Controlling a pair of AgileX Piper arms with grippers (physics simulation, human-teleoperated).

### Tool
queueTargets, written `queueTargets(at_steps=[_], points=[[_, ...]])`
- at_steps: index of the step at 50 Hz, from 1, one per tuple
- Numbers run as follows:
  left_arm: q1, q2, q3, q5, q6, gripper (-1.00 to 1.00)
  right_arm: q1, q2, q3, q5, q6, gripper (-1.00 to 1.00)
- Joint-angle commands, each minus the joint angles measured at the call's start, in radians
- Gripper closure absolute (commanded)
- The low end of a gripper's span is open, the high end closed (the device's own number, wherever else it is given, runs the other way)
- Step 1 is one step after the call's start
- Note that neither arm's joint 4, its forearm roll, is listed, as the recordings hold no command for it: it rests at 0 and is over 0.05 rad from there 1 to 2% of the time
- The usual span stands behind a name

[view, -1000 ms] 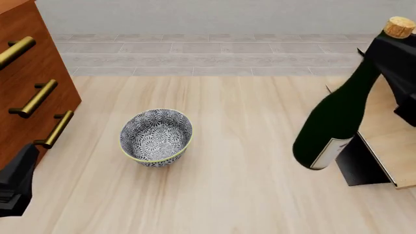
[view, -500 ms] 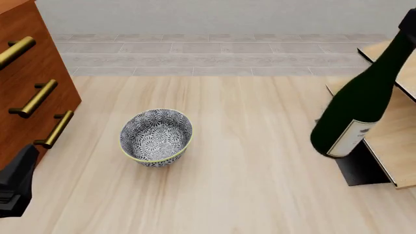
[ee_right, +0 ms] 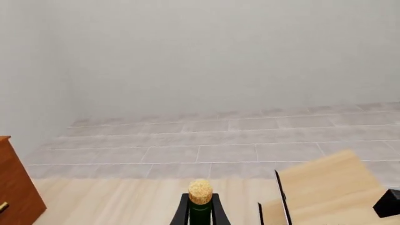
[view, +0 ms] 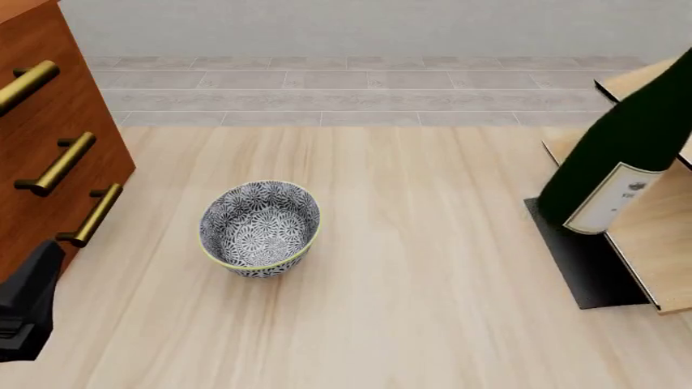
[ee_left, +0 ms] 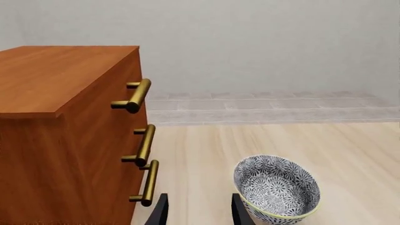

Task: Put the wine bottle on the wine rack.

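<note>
**A:** Bottle (view: 617, 166), dark green glass with a pale label, hangs tilted at the bench's right edge, its base over the rack's (view: 659, 235) flat black foot. Which step is this?

**B:** The carry to the rack, by my reading. The right gripper (ee_right: 200, 211) pinches the neck just under the tan cork (ee_right: 200, 191). Setting the glass down onto the slanted boards looks to be the next job, and it calls for matching their angle before release.

**A:** And the rack itself?

**B:** Light wood planks, thin black edging, smooth and flat.

**A:** The other arm?

**B:** Idle at the near left corner. Left gripper (ee_left: 196, 211) is spread and empty beside a patterned bowl (view: 259, 227) and a reddish cabinet (view: 49, 154) with brass handles.
</note>
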Motion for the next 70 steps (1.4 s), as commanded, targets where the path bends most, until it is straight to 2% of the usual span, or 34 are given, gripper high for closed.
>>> queueTargets(at_steps=[1,3,8,10,15,17,18,22,24,27,28,29,45,46,52,70], points=[[-0.002,-0.001,0.0,-0.001,-0.001,-1.0,-0.055,0.01,-0.061,0.018,0.054,1.0],[-0.002,-0.001,0.0,-0.002,-0.001,-1.0,-0.071,0.013,-0.075,0.024,0.072,1.0],[-0.002,-0.001,0.0,-0.003,-0.002,-1.0,-0.109,0.011,-0.11,0.045,0.075,1.0],[-0.002,-0.001,0.0,-0.004,-0.001,-1.0,-0.14,0.01,-0.12,0.051,0.096,1.0],[-0.009,-0.001,0.0,-0.002,-0.006,-1.0,-0.168,0.012,-0.141,0.069,0.103,1.0],[-0.007,-0.001,0.0,-0.002,-0.004,-1.0,-0.209,0.034,-0.159,0.087,0.078,1.0],[-0.006,-0.001,0.0,-0.003,-0.005,-1.0,-0.206,0.034,-0.161,0.085,0.1,1.0],[-0.003,-0.001,0.0,-0.004,-0.005,-1.0,-0.234,0.041,-0.196,0.106,0.115,1.0],[-0.004,-0.001,0.0,-0.005,-0.008,-1.0,-0.26,0.06,-0.208,0.113,0.153,1.0],[-0.005,-0.001,0.0,-0.004,-0.007,-1.0,-0.29,0.07,-0.23,0.121,0.136,1.0],[-0.005,-0.001,0.0,-0.005,-0.008,-1.0,-0.303,0.077,-0.236,0.127,0.166,1.0],[-0.005,-0.001,0.0,-0.004,-0.008,-1.0,-0.312,0.081,-0.244,0.131,0.17,1.0],[-0.008,0.0,0.0,-0.008,-0.01,-1.0,-0.455,0.156,-0.31,0.175,0.155,1.0],[-0.009,0.0,0.0,-0.009,-0.01,-1.0,-0.456,0.163,-0.311,0.179,0.169,1.0],[-0.012,0.0,0.0,-0.009,-0.011,-1.0,-0.509,0.191,-0.323,0.182,0.17,1.0],[-0.014,0.002,0.0,-0.011,-0.008,-1.0,-0.586,0.239,-0.343,0.187,0.207,1.0]])
